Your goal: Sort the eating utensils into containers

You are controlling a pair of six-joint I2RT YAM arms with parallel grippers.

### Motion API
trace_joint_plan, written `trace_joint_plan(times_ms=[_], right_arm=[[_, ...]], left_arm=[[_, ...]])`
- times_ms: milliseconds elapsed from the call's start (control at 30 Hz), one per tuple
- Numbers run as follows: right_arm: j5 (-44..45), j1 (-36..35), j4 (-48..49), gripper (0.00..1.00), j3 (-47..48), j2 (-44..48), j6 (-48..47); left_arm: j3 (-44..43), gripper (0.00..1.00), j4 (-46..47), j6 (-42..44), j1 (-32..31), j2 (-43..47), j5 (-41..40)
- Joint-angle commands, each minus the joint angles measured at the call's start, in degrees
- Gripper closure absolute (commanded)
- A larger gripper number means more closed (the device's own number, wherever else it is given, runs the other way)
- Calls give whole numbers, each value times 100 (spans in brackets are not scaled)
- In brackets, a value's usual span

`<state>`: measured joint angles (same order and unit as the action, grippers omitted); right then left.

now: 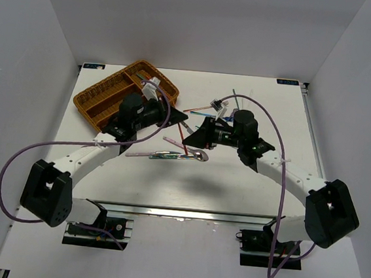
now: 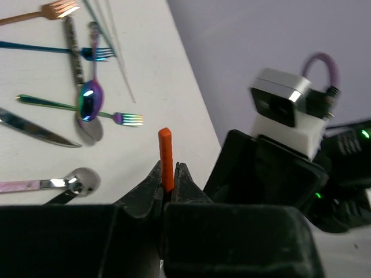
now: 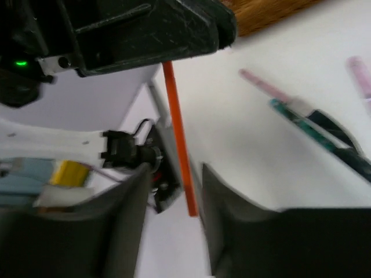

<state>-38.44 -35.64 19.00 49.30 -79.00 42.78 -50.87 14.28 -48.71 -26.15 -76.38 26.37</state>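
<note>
Above the white table (image 1: pixel 247 184), both arms meet mid-table, the left gripper (image 1: pixel 180 121) facing the right gripper (image 1: pixel 187 139). The wicker tray (image 1: pixel 101 98) sits at the far left behind them.

Left wrist view: the jaws are clamped on a red-orange chopstick (image 2: pixel 166 153), held upright off the table. A rose-gold fork (image 2: pixel 58 10), a knife (image 2: pixel 35 128) and an iridescent spoon (image 2: pixel 90 101) lie loose beyond.

Right wrist view: the right fingers (image 3: pixel 124 214) stand apart on either side of the chopstick; whether they touch it is unclear.
</note>
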Motion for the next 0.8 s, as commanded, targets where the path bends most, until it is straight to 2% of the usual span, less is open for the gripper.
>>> trace_joint_plan(times_ms=[0, 67, 100, 167, 233, 367, 500, 533, 600, 633, 667, 767], right_arm=[[1008, 100, -639, 50, 273, 130, -313], [1818, 293, -1125, 45, 160, 323, -332], [2475, 364, -1440, 44, 37, 411, -193], [2666, 653, -1479, 43, -437, 683, -113], [2587, 890, -1434, 42, -779, 877, -182], [2604, 1032, -1838, 42, -860, 1273, -691], [2640, 1041, -2146, 41, -1009, 1484, -956], [2605, 1041, -2112, 41, -1106, 1562, -982], [2561, 1050, -1998, 41, -1255, 1607, -965], [2534, 1050, -1962, 41, -1326, 1599, -956], [2551, 1050, -1823, 41, -1352, 1581, -1008], [2762, 1076, -2118, 40, -1230, 1432, -1167]], left_arm=[[-500, 100, -607, 203, 75, -122, -953], [-817, 100, -1074, 344, 232, -384, -1623], [-1176, 100, -1477, 353, 329, -517, -2305], [-1503, 100, -1727, 274, 740, -1042, -2775], [-2124, 100, -1797, 213, 1040, -1492, -2996], [-3418, 100, -1640, 143, 1691, -2722, -3226], [-5175, 100, -1964, 116, 1859, -4485, -3252], [-5822, 98, -2112, 116, 1877, -4761, -3217], [-6406, 96, -2297, 116, 1886, -5253, -3156], [-6600, 91, -2342, 125, 1894, -5586, -3173], [-6768, 72, -2316, 107, 1921, -5685, -3112], [-6682, 43, -2124, -33, 1947, -5757, -2997]])
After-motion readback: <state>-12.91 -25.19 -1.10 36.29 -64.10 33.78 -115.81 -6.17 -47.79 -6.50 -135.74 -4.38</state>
